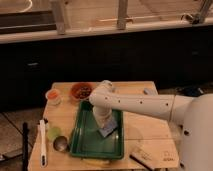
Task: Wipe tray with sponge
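Here the gripper [103, 121] points straight down into the right half of the tray [89, 144]. The sponge [108, 131] sits right under its tip, against the tray floor. That posture, we judge, lets the arm press the sponge flat while dragging it. We cannot tell whether the gripper is clamped on the sponge or merely bearing on it. On the surface [146, 134], a bowl [81, 91] and an orange cup [52, 95] stand beyond the tray, and a metal cup [61, 145] lies just left of it. None intrudes, so only the raised rim limits strokes.
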Action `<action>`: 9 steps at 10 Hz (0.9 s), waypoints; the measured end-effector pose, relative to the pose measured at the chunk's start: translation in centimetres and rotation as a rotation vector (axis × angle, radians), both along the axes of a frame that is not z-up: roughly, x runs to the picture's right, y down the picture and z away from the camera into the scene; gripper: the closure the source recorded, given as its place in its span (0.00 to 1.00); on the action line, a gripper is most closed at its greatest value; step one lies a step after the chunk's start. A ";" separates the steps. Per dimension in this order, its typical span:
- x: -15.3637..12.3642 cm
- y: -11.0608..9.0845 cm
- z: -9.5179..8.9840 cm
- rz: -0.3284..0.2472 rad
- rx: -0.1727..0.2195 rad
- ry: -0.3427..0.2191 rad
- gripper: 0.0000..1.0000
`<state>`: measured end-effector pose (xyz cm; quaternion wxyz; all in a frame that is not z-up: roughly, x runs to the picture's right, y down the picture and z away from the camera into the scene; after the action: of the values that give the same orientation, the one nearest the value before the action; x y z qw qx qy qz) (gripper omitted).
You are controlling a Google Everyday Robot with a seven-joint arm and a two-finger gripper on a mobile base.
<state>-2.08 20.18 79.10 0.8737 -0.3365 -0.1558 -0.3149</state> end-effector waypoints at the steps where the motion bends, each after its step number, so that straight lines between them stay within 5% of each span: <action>1: -0.1 0.0 0.1 -0.002 0.000 -0.002 0.79; 9: -0.1 -0.2 0.7 -0.016 -0.004 -0.006 0.79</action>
<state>-2.17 19.94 79.83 0.8699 -0.3388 -0.1562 -0.3227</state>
